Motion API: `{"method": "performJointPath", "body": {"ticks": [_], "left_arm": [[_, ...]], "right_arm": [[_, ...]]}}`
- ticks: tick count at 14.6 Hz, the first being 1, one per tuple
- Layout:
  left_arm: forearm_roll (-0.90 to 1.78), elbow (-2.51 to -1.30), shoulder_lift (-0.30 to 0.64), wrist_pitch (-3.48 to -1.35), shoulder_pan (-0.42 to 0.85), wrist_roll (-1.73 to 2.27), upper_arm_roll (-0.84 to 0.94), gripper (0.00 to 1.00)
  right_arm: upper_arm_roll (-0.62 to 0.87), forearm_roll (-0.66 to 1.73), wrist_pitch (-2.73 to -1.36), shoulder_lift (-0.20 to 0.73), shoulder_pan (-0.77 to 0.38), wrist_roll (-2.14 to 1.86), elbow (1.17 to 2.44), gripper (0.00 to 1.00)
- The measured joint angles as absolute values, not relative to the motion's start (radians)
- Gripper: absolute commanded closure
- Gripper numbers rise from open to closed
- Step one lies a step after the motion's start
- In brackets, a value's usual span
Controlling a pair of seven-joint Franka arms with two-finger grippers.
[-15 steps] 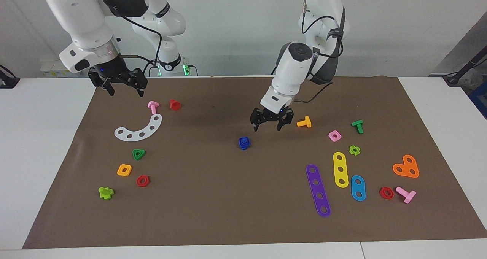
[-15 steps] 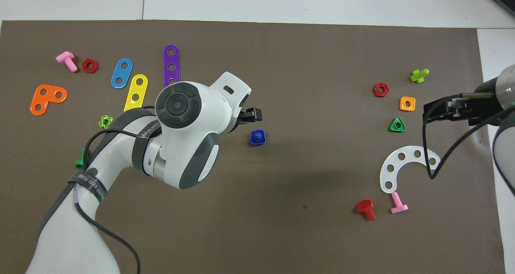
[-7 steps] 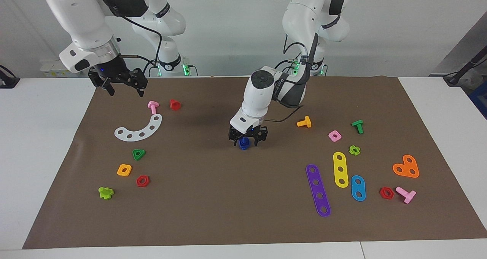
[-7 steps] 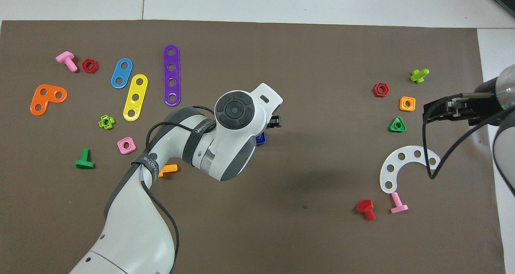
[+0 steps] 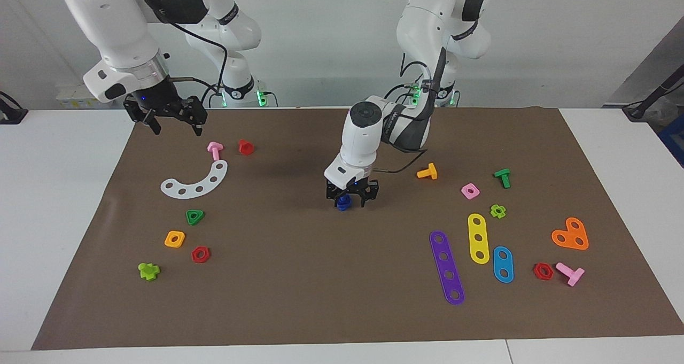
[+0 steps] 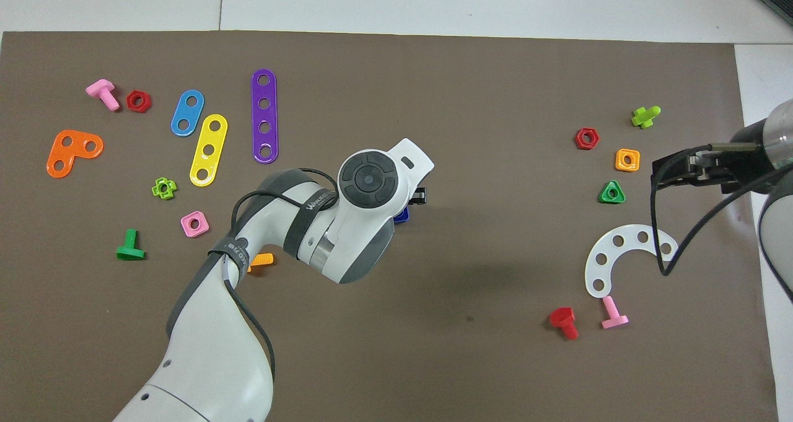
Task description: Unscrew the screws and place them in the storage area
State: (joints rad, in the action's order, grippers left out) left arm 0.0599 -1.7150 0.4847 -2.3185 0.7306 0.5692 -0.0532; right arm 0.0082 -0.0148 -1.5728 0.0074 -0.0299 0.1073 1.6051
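Note:
The dark-blue screw stands on the brown mat near its middle. My left gripper is down over it, open, with its fingers astride the screw's upper part. I cannot tell whether they touch it. In the overhead view the left arm's wrist covers most of the screw, and only one black fingertip shows. My right gripper is open and empty. It waits in the air over the mat's side at the right arm's end, about midway along it, and also shows in the overhead view.
Near the right gripper lie a white curved strip, a pink bolt, a red bolt, and green, orange and red nuts. Toward the left arm's end lie an orange bolt, a purple strip, and yellow and blue strips.
My left gripper came from beside the orange bolt toward the mat's middle and dropped down over the dark-blue screw, then settled a little lower. The right arm has not moved.

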Motion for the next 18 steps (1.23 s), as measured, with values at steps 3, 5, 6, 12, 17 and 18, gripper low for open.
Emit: {"method": "performJointPath", "body": {"ticks": [3, 5, 6, 12, 17, 18], "left_arm": [[0.060, -1.730, 0.485, -2.326, 0.741, 0.569, -0.053, 0.27], [0.060, -1.737, 0.485, -2.328, 0.749, 0.569, -0.053, 0.30], [0.060, -1.739, 0.485, -2.329, 0.753, 0.569, -0.053, 0.35], [0.059, -1.743, 0.484, -2.329, 0.756, 0.569, -0.053, 0.91], [0.074, -1.714, 0.484, -2.293, 0.754, 0.572, -0.057, 1.00], [0.080, -1.691, 0.484, -2.260, 0.754, 0.573, -0.058, 1.00]], "right_arm": [[0.008, -0.015, -1.573, 0.007, -0.030, 0.107, 1.605, 0.00], [0.008, -0.015, -1.573, 0.007, -0.030, 0.107, 1.605, 0.00], [0.008, -0.015, -1.573, 0.007, -0.030, 0.107, 1.605, 0.00], [0.008, -0.015, -1.573, 0.007, -0.030, 0.107, 1.605, 0.00], [0.008, -0.015, -1.573, 0.007, -0.030, 0.107, 1.605, 0.00], [0.008, -0.015, -1.573, 0.007, -0.030, 0.107, 1.605, 0.00]]}}
